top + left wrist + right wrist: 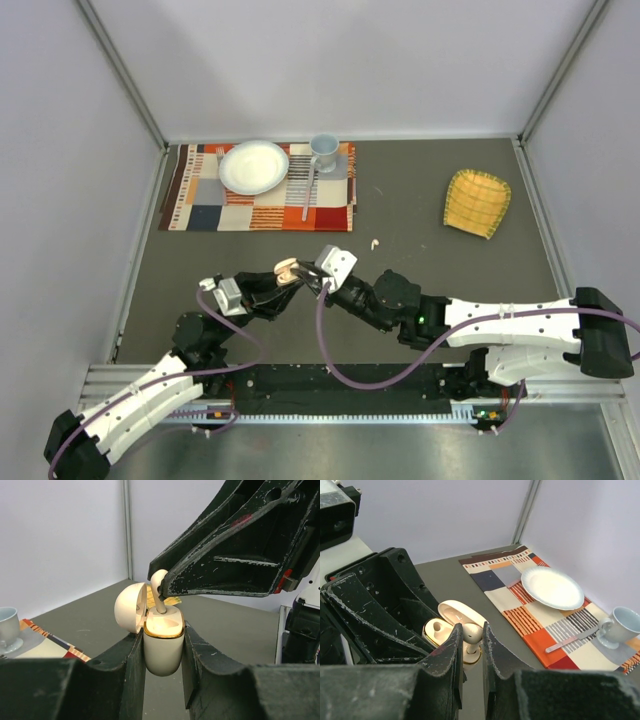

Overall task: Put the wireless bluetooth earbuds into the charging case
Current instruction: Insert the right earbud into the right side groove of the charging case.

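Note:
My left gripper [162,656] is shut on a cream charging case [162,645] with a gold rim, held upright above the table, its lid [129,607] swung open. My right gripper [471,636] is shut on one white earbud [472,631]. The earbud's stem points down and touches the case's right slot [161,609]. The other slot [437,628] stands bare. In the top view both grippers meet over the case [289,270] near the table's middle. Another earbud [375,243] lies loose on the dark table, to the right of and beyond the grippers.
A striped placemat [200,200] at the back left carries a white plate [253,165], a pale blue cup [323,150] and a piece of metal cutlery [308,190]. A yellow checked cloth [477,202] lies at the back right. Walls close in the table's sides.

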You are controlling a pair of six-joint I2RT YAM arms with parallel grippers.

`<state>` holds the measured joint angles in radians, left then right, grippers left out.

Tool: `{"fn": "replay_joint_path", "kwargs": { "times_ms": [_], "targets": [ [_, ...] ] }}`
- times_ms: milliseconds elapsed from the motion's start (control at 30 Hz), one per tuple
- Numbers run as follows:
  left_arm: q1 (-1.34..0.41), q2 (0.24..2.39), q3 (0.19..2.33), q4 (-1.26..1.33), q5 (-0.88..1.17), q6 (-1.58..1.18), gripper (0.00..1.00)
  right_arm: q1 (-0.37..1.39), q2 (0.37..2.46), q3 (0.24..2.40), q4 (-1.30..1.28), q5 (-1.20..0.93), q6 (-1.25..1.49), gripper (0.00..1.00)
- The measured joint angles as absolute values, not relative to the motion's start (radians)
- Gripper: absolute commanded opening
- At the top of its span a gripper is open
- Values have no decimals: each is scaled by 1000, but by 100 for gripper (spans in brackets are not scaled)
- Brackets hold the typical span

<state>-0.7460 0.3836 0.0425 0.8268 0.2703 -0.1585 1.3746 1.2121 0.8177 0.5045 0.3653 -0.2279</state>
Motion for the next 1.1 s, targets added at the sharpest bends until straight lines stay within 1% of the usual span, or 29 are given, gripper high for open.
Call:
{"fn": "replay_joint_path", "kwargs": {
  "times_ms": [1100],
  "targets": [
    [-747, 402, 41, 807, 244, -181, 0, 1375, 1212, 818, 456, 390, -231, 0]
  ]
}}
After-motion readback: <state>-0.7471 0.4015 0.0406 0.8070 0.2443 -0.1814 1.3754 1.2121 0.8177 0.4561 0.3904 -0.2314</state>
